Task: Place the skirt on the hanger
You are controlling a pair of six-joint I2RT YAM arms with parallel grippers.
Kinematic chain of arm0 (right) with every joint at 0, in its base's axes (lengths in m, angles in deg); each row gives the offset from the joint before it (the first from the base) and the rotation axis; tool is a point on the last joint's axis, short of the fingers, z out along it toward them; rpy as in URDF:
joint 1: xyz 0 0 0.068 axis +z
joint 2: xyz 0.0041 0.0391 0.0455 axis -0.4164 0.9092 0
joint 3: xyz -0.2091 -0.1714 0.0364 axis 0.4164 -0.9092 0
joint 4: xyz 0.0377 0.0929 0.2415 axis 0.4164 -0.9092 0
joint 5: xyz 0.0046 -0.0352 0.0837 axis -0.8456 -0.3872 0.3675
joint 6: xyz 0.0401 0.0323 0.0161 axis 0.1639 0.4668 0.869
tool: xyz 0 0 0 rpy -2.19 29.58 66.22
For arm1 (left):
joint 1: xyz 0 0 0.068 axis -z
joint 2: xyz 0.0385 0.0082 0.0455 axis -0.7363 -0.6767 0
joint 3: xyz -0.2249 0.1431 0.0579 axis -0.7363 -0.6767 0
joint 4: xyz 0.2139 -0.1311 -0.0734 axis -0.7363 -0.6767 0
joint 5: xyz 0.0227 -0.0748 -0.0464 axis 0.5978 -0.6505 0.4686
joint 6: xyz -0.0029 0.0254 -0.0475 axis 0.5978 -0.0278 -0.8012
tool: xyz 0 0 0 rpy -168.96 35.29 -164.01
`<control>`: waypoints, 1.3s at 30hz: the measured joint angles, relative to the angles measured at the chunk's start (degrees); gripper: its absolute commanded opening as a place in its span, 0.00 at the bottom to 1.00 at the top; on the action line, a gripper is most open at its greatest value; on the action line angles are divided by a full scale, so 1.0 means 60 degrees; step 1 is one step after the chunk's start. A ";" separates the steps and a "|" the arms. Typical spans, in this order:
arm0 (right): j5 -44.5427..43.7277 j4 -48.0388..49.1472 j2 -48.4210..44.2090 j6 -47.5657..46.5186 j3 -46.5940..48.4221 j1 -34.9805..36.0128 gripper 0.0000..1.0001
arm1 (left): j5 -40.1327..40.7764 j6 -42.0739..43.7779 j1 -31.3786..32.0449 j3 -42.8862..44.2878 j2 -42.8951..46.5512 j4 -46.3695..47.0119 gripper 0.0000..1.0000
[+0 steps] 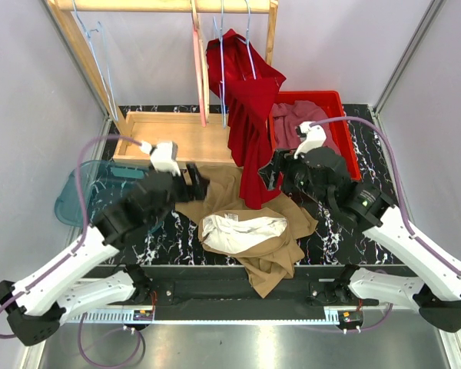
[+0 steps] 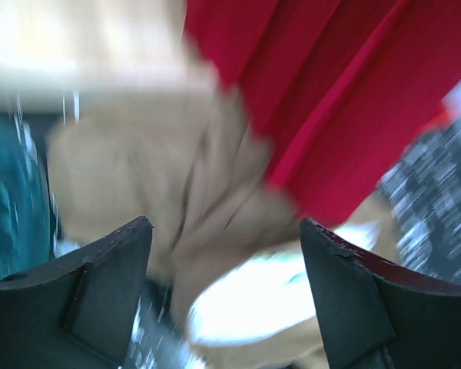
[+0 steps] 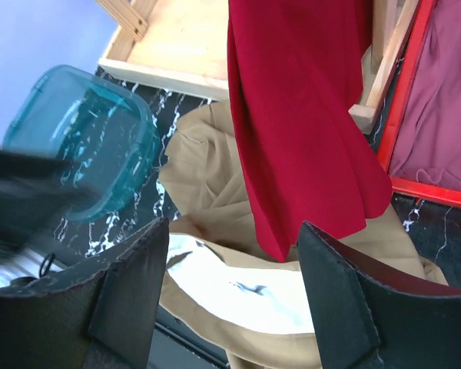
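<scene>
A red pleated skirt (image 1: 250,115) hangs draped from a light-blue wire hanger (image 1: 250,46) on the wooden rack, and its hem reaches down onto a tan garment (image 1: 269,254). The tan garment lies crumpled on the table with its white lining (image 1: 242,229) showing. My left gripper (image 1: 196,184) hovers open just left of the red hem with nothing between its fingers. The left wrist view is blurred but shows the skirt (image 2: 353,92) and tan cloth (image 2: 138,169) beyond the gripper (image 2: 227,231). My right gripper (image 1: 275,173) is open and empty just right of the hem. Its wrist view shows the skirt (image 3: 300,115) ahead of the gripper (image 3: 234,231).
The rack's wooden base tray (image 1: 177,138) sits behind the left gripper. A red bin (image 1: 346,123) holding mauve cloth (image 1: 292,123) stands at back right. A teal plastic container (image 1: 77,192) is at left. A pink hanger (image 1: 198,61) and spare wire hangers (image 1: 96,54) hang on the rail.
</scene>
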 measured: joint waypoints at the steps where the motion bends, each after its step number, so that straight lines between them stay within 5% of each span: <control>1: 0.0018 0.0044 0.0051 -0.0033 0.0000 0.0000 0.75 | 0.0131 0.0168 -0.0007 0.0663 -0.0204 -0.0029 0.76; 8: 0.0459 0.0426 0.0117 0.0004 -0.0539 0.0000 0.74 | 0.0335 0.1359 -0.0033 0.4466 -0.1413 0.0678 0.70; 22: 0.1049 0.0929 -0.0007 0.0503 -0.1887 0.0000 0.74 | -0.0583 0.2069 -0.0040 0.7271 -0.4732 0.2116 0.67; 39: 0.1326 0.1155 -0.0455 0.0925 -0.2867 0.0000 0.75 | 0.3289 0.3544 -0.0175 1.0892 -0.8546 0.1883 0.67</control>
